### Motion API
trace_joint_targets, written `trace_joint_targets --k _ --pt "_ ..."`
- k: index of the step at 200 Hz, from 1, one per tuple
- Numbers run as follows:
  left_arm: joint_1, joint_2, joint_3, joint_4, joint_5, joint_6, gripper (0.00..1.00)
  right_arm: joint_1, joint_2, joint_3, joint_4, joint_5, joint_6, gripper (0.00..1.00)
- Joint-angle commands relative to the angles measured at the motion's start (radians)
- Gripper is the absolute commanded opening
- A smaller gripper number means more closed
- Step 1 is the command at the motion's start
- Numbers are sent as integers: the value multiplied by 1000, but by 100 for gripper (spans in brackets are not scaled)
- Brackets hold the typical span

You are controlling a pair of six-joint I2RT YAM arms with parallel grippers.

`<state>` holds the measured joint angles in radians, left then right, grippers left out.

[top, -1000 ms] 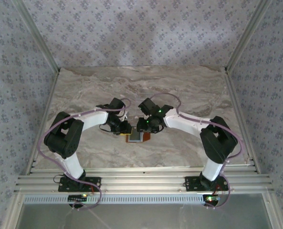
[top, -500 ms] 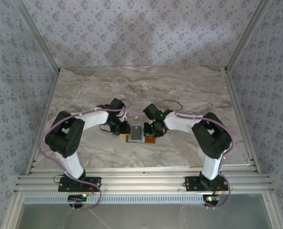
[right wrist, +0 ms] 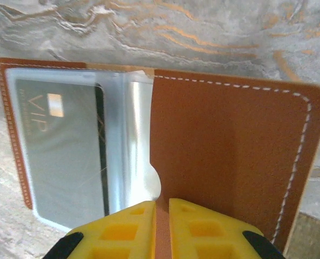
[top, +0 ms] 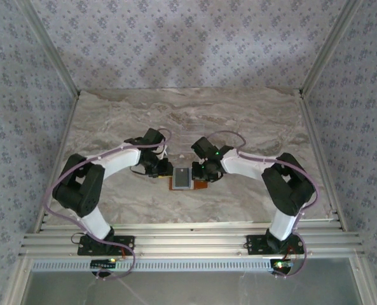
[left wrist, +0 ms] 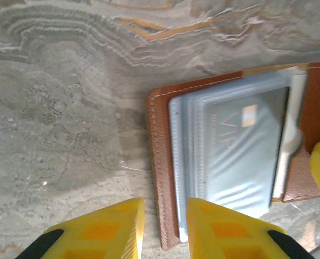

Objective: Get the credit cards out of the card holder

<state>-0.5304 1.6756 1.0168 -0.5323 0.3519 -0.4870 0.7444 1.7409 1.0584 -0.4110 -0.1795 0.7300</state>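
Left pincer pointing down, jaws slightly parted, right pincer pointing down, jaws nearly closed

White-black arms, purple cables, yellow claws

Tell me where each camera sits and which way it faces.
Top external: above and behind the robot, looking down; left arm, right arm, table, card holder.
Left wrist: on the left arm, facing down; left tool, card holder.
Right wrist: on the right arm, facing down; right tool, card holder.
Both wrist views share the silver VIP card.
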Motion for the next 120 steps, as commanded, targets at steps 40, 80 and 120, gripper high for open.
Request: trace_joint_targets --k 40,80,120 --pt "-23 9 49 -9 53 -22 28 -23 -22 -1 81 -106 57 18" --pt "-46 78 60 15 59 -22 28 -26 0 1 108 -133 56 20" --pt "-47 112 60 11 16 -14 26 -26 30 -7 130 -148 62 23"
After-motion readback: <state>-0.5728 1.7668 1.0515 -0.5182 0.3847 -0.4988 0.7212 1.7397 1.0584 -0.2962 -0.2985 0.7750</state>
